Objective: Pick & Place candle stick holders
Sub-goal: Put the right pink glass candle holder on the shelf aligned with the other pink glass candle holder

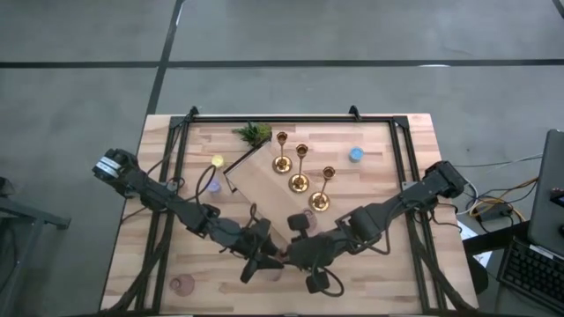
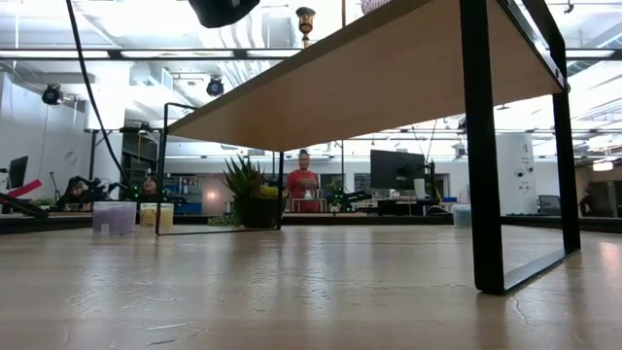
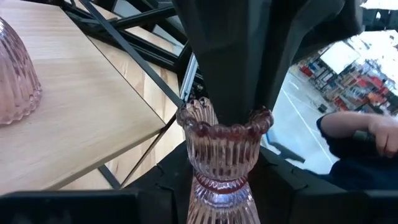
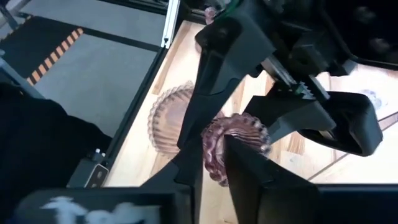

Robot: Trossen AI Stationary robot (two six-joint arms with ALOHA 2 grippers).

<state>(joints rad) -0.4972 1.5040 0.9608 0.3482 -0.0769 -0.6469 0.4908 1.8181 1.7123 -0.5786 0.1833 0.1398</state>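
High view, arms: the left gripper (image 1: 263,255) and right gripper (image 1: 295,253) meet at the near middle of the table (image 1: 397,264), almost touching; what lies between them is hidden by the arms.
High view, gold candlesticks (image 1: 300,167): three stand upright in a diagonal row on a raised wooden board (image 1: 264,189).
High view, loose cup: a pink glass cup (image 1: 182,284) sits near the table's front left corner.
Low view: the board's underside and black frame show; the grippers are out of sight.
Left wrist view: a ribbed pink glass holder (image 3: 225,155) sits clamped between the left fingers, with another dark gripper pressed onto its rim.
Right wrist view: the right fingers (image 4: 245,168) close on the same glass holder's scalloped rim (image 4: 236,140); a second pink cup (image 4: 171,124) rests on the table beside it.
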